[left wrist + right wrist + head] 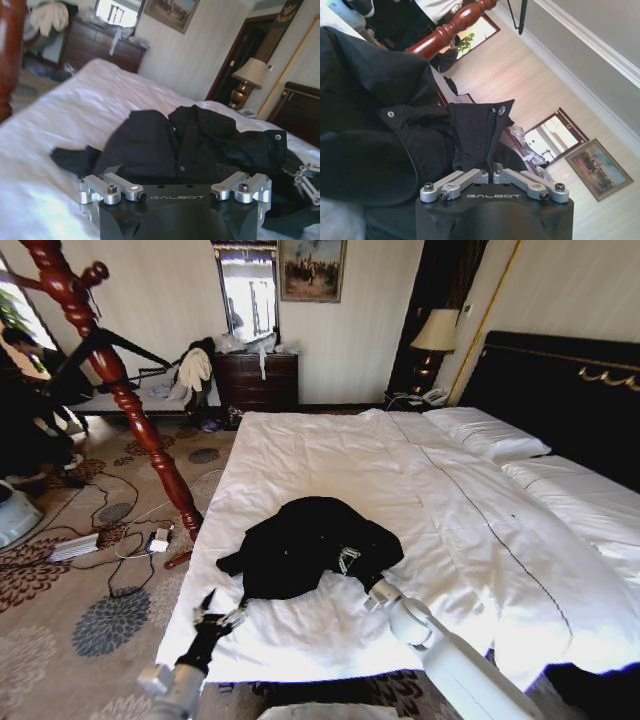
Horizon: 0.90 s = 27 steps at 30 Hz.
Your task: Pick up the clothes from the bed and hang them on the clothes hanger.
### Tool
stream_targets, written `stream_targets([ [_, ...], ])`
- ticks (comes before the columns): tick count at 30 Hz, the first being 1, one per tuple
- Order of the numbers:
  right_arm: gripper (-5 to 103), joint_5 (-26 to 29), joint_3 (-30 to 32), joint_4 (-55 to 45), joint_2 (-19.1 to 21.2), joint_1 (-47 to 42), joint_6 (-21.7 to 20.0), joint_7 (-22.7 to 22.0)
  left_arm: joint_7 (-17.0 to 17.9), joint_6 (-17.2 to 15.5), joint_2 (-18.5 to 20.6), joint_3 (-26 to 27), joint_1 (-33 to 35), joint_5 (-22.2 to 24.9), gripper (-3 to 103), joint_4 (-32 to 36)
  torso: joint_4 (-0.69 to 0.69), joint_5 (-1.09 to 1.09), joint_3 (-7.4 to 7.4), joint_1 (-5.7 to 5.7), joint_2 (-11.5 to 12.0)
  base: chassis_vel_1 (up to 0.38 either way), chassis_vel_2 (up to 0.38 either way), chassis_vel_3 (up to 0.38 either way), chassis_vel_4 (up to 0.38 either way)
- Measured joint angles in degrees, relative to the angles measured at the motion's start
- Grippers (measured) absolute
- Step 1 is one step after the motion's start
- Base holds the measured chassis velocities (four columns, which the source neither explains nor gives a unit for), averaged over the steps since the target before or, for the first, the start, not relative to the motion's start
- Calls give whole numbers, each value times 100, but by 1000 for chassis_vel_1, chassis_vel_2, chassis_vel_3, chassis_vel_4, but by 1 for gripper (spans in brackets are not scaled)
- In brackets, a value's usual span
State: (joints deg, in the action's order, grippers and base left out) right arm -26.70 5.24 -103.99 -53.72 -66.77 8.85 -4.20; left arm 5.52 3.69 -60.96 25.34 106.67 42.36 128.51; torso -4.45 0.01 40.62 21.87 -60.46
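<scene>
My right tool is pinched shut on a zipped fold of the crumpled black soft-fabric jacket, at the side nearer the bed's middle seam. My left tool hovers with its fingers spread wide and empty, near the foot edge of the wide white-sheeted bed, just short of the jacket's trailing sleeve. The jacket lies bunched near that foot edge. I judge it light, limp and prone to sagging, so the collar or shoulder seams look the best hold.
</scene>
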Motion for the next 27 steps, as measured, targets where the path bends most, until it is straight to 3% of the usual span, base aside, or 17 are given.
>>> stream_targets([
  [3, 0, 75, 84, -20, 66, -74, -24, -40, 44, -57, 141, -275, -406, 247, 100, -195, -2, 0, 0, 0, 0, 0, 0, 0, 0],
  [5, 0, 161, 155, -60, 169, -112, -79, -70, 91, -90, 247, -612, -1029, 449, 100, -519, -2, -1, 0, 0, 0, 0, 0, 0, 0],
  [11, 0, 354, 245, -193, 358, -134, -183, -86, 189, -190, 230, -1163, -1915, 808, 100, -1071, -1, -1, 0, 1, 1, 0, 0, 0, 0],
  [19, 0, 522, 576, -379, 579, -301, -284, -94, 225, -310, 101, -2119, -3080, 1381, 100, -1867, -1, 0, 0, 1, 1, 0, 0, 0, 0],
  [27, 0, 596, 902, -559, 864, -644, -341, -88, 276, -273, -293, -2387, -3766, 1586, 100, -2355, -2, 0, 0, 1, 1, 0, 0, 0, 0],
])
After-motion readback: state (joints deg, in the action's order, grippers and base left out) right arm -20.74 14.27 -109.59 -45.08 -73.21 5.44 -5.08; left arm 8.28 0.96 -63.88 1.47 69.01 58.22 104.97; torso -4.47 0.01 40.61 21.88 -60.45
